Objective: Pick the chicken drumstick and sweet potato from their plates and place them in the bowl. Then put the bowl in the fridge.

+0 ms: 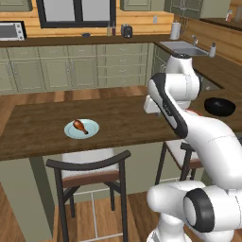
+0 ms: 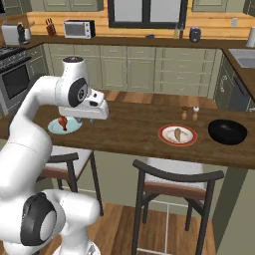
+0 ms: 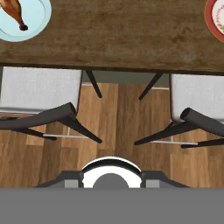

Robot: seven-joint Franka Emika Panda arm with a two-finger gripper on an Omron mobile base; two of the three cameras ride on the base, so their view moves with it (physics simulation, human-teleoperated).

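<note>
1. Two foods waited on separate plates: the chicken drumstick (image 1: 80,126) lay on the light blue plate (image 1: 92,130), and the sweet potato (image 2: 178,133) lay on the red-rimmed plate (image 2: 166,138), both on the long wooden counter (image 1: 42,120).
2. The drumstick's long axis ran diagonally across its plate; in the hand view its thin bone end pointed toward the counter's near edge, with the fat end farther in.
3. The black bowl (image 2: 227,131) stood empty on the same counter, just past the red-rimmed plate and well apart from the blue one, so the drumstick would have to cross most of the counter to reach it.
4. Seen from the hand camera, the blue plate sat at the upper left and the red-rimmed plate at the upper right, while the camera looked down over the counter's near edge at two stools (image 3: 43,94) and the floor.
5. By my judgement the hand hung over that edge between the plates, so the drumstick lay forward and to the left of it.
6. The fingertips were not distinguishable in any view, so whether the jaws stood apart or together could not be told; nothing appeared to be held.
7. The coming move likely called for a reach left and forward, then turning the jaws across the drumstick's diagonal.
</note>
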